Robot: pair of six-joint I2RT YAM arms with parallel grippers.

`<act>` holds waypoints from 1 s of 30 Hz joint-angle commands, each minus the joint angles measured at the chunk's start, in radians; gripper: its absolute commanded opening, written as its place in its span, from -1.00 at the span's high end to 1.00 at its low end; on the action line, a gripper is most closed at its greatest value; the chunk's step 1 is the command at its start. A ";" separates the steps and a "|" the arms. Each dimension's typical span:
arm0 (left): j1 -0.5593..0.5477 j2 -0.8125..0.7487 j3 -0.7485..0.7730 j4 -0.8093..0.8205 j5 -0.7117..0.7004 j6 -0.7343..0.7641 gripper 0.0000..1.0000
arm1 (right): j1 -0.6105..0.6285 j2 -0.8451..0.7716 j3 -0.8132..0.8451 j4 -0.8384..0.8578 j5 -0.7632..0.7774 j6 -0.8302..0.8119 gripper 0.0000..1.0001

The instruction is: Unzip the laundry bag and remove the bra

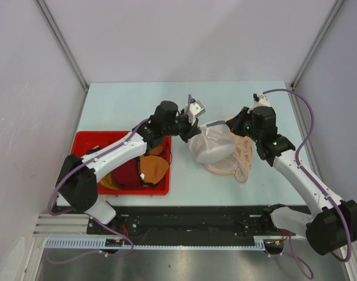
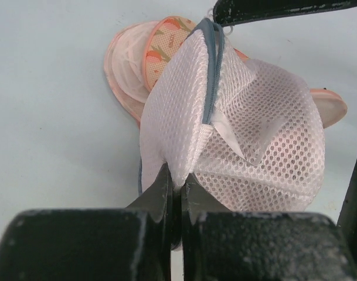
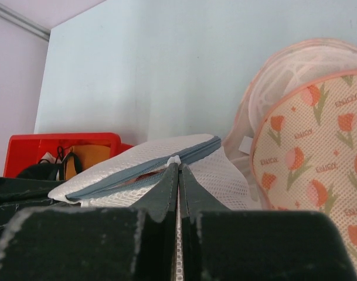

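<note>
Bordering laundry bag (image 2: 260, 140), tulip-print bag (image 3: 313, 170) with blurred lettering

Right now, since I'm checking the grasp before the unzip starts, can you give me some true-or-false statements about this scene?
The left pincer is shut on the mesh of the laundry bag. True.
The right pincer stands wide open. False: it is shut at the bag's zip.
The red bin sits on the left arm's side. True.
The laundry bag lies inside the red bin. False: it is outside the bin, against the tulip-patterned bag.
</note>
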 commanded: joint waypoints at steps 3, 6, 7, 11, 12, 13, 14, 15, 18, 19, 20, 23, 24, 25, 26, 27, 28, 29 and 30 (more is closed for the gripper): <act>-0.002 -0.037 -0.005 0.073 0.066 0.062 0.79 | 0.023 -0.063 -0.021 0.016 0.005 0.003 1.00; -0.002 0.005 0.098 -0.055 0.072 0.074 -0.35 | 0.050 -0.088 -0.021 0.000 0.015 0.007 1.00; -0.002 0.008 0.115 -0.074 0.070 0.076 -0.46 | 0.072 -0.092 -0.024 -0.006 0.015 0.009 1.00; -0.002 -0.032 0.133 -0.066 0.101 0.079 -0.57 | 0.137 -0.120 -0.022 -0.015 0.077 0.014 1.00; -0.004 -0.032 0.150 -0.075 0.124 0.067 -0.58 | 0.146 -0.122 -0.024 -0.015 0.078 0.015 1.00; -0.005 -0.032 0.163 -0.083 0.136 0.061 -0.58 | 0.151 -0.122 -0.024 -0.017 0.077 0.020 1.00; -0.008 -0.027 0.173 -0.089 0.147 0.052 -0.57 | 0.158 -0.120 -0.024 -0.017 0.075 0.023 1.00; -0.020 -0.018 0.187 -0.103 0.161 0.044 -0.57 | 0.162 -0.118 -0.024 -0.017 0.072 0.027 1.00; -0.068 -0.001 0.181 -0.111 0.133 0.080 -0.56 | 0.169 -0.111 -0.022 -0.018 0.063 0.038 1.00; -0.079 0.006 0.177 -0.111 0.112 0.088 -0.56 | 0.171 -0.111 -0.024 -0.014 0.061 0.040 1.00; -0.091 0.016 0.176 -0.114 0.100 0.093 -0.55 | 0.177 -0.111 -0.022 -0.012 0.058 0.040 1.00; -0.091 0.057 0.201 -0.134 0.078 0.088 -0.51 | 0.177 -0.115 -0.024 -0.007 0.046 0.041 1.00; -0.091 0.068 0.207 -0.140 0.080 0.088 -0.50 | 0.177 -0.120 -0.022 -0.009 0.043 0.041 1.00; -0.091 0.080 0.210 -0.140 0.081 0.087 -0.50 | 0.177 -0.120 -0.024 -0.010 0.035 0.043 1.00; -0.091 0.086 0.210 -0.134 0.084 0.087 -0.50 | 0.174 -0.125 -0.022 -0.015 0.034 0.043 1.00; -0.093 0.091 0.210 -0.129 0.090 0.085 -0.49 | 0.174 -0.128 -0.024 -0.021 0.032 0.043 1.00; -0.093 0.103 0.209 -0.120 0.093 0.082 -0.45 | 0.174 -0.129 -0.022 -0.024 0.028 0.043 1.00; -0.093 0.112 0.212 -0.112 0.089 0.084 -0.35 | 0.171 -0.132 -0.022 -0.026 0.026 0.041 1.00; -0.093 0.118 0.219 -0.118 0.081 0.084 0.00 | 0.163 -0.134 -0.022 -0.035 0.026 0.037 1.00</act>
